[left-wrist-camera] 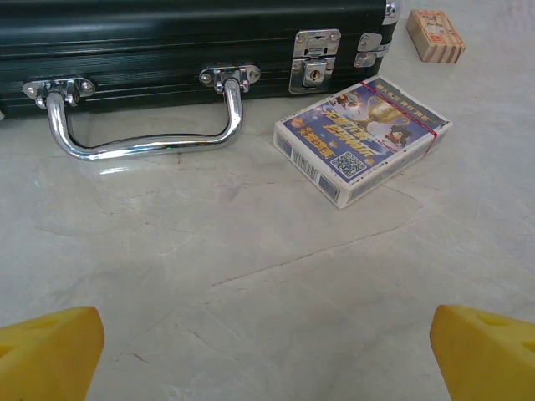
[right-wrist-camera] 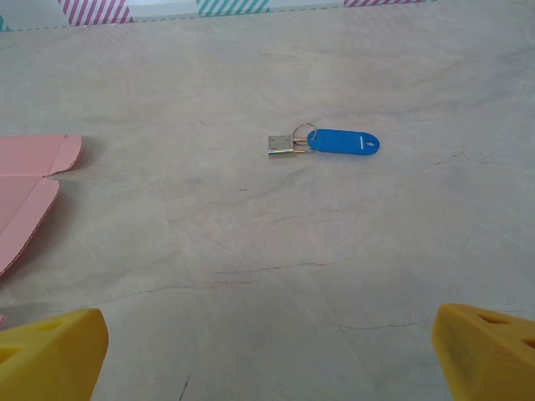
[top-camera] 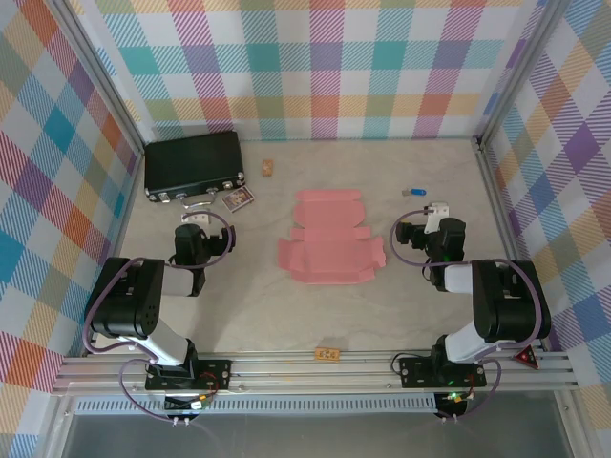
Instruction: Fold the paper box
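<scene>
At the near edge of the table (top-camera: 258,315), a small tan block (top-camera: 327,354) lies between my two arm bases.

Farther in, my left gripper (left-wrist-camera: 267,355) sits low over the table on the left. Its jaws are spread wide and hold nothing; the yellow fingertips (left-wrist-camera: 50,351) stand well apart over bare surface. My right gripper (right-wrist-camera: 267,355) sits likewise on the right, with its jaws fully spread and nothing between them.

The paper box (top-camera: 329,239) lies between the two grippers, at mid-table. It is a flat, unfolded salmon-pink cut-out with its flaps spread out. In the right wrist view its flaps (right-wrist-camera: 29,180) lie to the left of my right gripper, apart from it.

Beyond my right gripper lies a blue key tag (right-wrist-camera: 344,142) with its ring and key pointing left.

Beyond my left gripper lies a card pack (left-wrist-camera: 361,138), flat and skewed. Behind it stands the black case (left-wrist-camera: 167,42), its chrome handle (left-wrist-camera: 142,138) resting on the table. A wooden block (left-wrist-camera: 435,36) lies just right of the case's corner.
</scene>
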`<move>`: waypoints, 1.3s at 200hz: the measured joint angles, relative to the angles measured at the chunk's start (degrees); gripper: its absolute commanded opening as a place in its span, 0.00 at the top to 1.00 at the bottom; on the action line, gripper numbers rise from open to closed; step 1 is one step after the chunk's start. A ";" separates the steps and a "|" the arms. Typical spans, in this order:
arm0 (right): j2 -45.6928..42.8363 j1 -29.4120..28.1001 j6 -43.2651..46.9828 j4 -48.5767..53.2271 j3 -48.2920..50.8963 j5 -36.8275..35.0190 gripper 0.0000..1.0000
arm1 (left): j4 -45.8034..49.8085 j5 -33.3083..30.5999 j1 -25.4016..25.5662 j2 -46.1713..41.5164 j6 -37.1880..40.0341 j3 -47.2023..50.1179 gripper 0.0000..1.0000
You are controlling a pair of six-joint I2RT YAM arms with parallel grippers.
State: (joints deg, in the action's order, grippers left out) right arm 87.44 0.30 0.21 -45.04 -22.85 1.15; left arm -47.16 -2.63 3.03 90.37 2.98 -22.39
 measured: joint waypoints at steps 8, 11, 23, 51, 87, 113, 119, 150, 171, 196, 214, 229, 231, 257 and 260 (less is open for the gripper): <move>0.00 0.00 0.00 0.00 0.00 0.00 0.01 | 0.00 0.00 0.00 0.00 0.00 0.00 0.00; 0.00 0.00 0.00 0.00 0.00 0.00 0.01 | 0.00 0.00 0.00 0.00 0.00 0.00 0.00; 0.00 0.00 0.00 0.00 0.00 0.00 0.01 | 0.00 0.00 0.00 0.00 0.00 0.00 0.00; 0.02 0.00 0.00 0.00 0.00 0.00 0.01 | 0.00 0.00 0.00 0.00 0.00 0.00 0.00; 0.02 0.00 0.00 0.00 0.00 0.00 0.01 | 0.00 -0.02 0.00 0.00 -0.07 0.00 0.00; 0.00 0.00 0.00 0.00 0.00 0.00 0.01 | 0.00 -0.33 0.00 0.00 -0.22 0.00 0.00; 0.00 0.00 0.00 0.00 0.00 0.00 0.01 | 0.00 -0.44 0.00 0.00 -0.24 0.00 0.00; 0.02 0.00 0.00 0.00 0.00 0.00 0.01 | 0.00 -0.48 0.00 0.00 -0.37 0.00 0.00; 0.02 0.00 0.00 0.00 0.00 0.00 0.01 | 0.00 -0.48 0.00 0.00 -0.39 0.00 0.00; 0.02 0.00 0.00 0.00 0.00 0.00 0.01 | 0.00 -0.48 0.00 0.00 -0.42 0.00 0.00; 0.02 0.00 0.00 0.00 0.00 0.00 0.01 | 0.00 -0.48 0.00 0.00 -0.42 0.00 0.00; 0.02 0.00 0.00 0.00 0.00 0.00 0.01 | -0.02 -0.52 0.00 0.00 -0.42 0.00 0.00; 0.02 0.00 0.00 0.00 0.00 0.00 0.01 | -0.04 -0.55 0.00 0.00 -0.42 0.00 0.00; 0.00 0.00 -0.04 0.17 -0.09 -0.04 0.01 | -1.31 -1.55 0.00 -0.13 -0.66 0.02 0.00; -0.07 0.00 -0.09 0.39 -0.20 -0.11 0.01 | -1.27 -1.75 0.00 -0.42 -0.72 0.07 0.00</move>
State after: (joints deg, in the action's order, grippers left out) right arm 87.37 0.30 0.12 -44.64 -23.05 1.04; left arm -48.42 -4.38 3.03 89.95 2.26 -22.33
